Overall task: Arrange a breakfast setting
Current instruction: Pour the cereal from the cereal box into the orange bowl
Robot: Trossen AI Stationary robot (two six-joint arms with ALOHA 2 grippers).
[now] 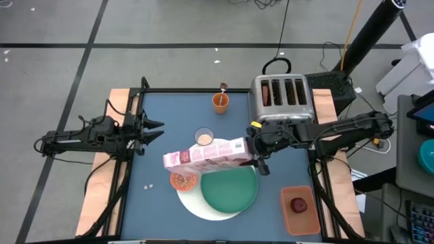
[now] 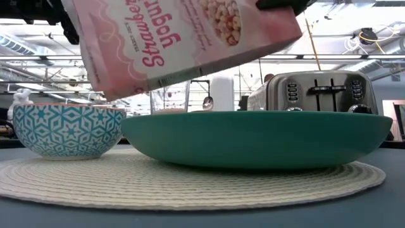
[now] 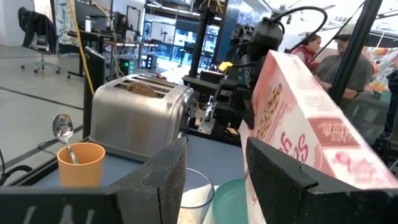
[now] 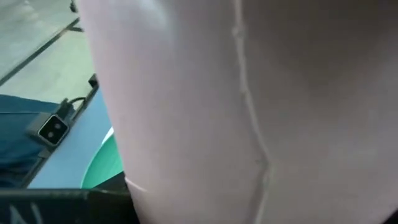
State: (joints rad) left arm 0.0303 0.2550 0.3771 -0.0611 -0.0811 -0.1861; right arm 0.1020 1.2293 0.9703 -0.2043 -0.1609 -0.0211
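left arm stretched in from table's left edge, high and level, left gripper (image 1: 154, 129) near left side of table, fingers (image 3: 166, 177) parted, nothing between them. right arm reaches in from right edge, forearm running leftward across table, wrist bent near centre. right gripper (image 1: 256, 152) clamped on end of pink cereal box (image 1: 205, 155), holding it tilted above table. left gripper well apart from right.

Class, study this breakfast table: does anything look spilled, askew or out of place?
Yes. A few small pale bits lie loose on the blue table left of the bowl, like spilled cereal. The pink cereal box, held by the right pincer, hangs tilted above the bowl.
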